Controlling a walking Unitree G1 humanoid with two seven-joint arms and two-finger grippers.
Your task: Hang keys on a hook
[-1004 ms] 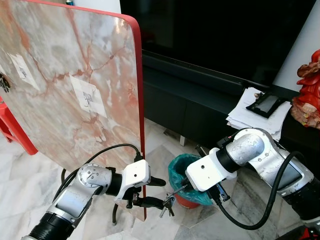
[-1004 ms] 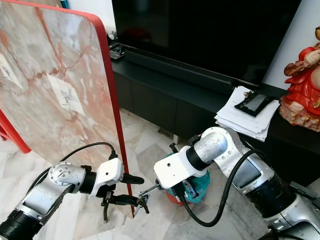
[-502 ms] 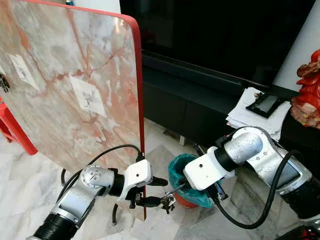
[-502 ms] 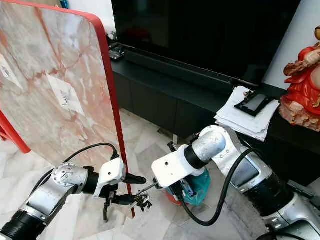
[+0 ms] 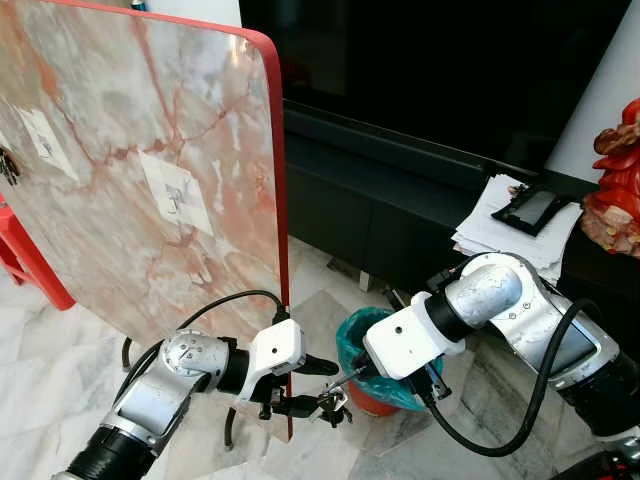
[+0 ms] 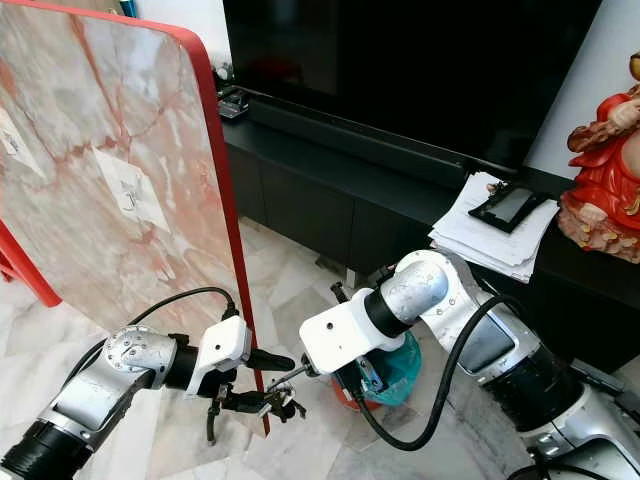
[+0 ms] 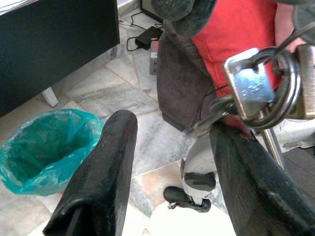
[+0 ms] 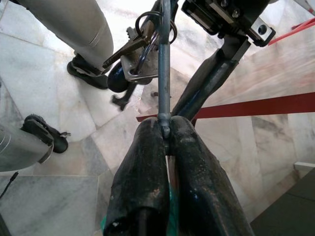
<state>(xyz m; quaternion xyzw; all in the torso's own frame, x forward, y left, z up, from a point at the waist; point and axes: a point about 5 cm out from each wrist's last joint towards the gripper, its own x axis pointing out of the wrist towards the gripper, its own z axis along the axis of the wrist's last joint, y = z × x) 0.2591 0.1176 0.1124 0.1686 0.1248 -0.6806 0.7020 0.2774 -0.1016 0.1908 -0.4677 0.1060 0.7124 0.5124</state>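
Observation:
A bunch of keys [image 5: 334, 404] on a ring hangs low over the floor between my two grippers. My right gripper [image 5: 360, 373] is shut on a thin metal shaft [image 8: 164, 73] that runs up to the key ring [image 8: 150, 29]. My left gripper [image 5: 318, 387] is open, and the keys [image 7: 261, 88] rest against the tip of its lower finger [image 7: 251, 167]. A tilted marble board [image 5: 120, 150] at the left carries white pads with small hooks [image 5: 176, 197], a second hook [image 5: 42, 140] further left.
A red bin with a green liner [image 5: 375, 345] stands right behind the grippers. A black TV cabinet [image 5: 400, 200] holds a paper stack [image 5: 500, 225] and a red figurine [image 5: 620, 180]. The board's red edge [image 5: 280, 200] reaches down beside my left gripper. A red stool [image 5: 30, 260] stands far left.
My right arm has edged left, bringing the keys up against the lower finger of the left gripper. The left arm has shifted slightly right.

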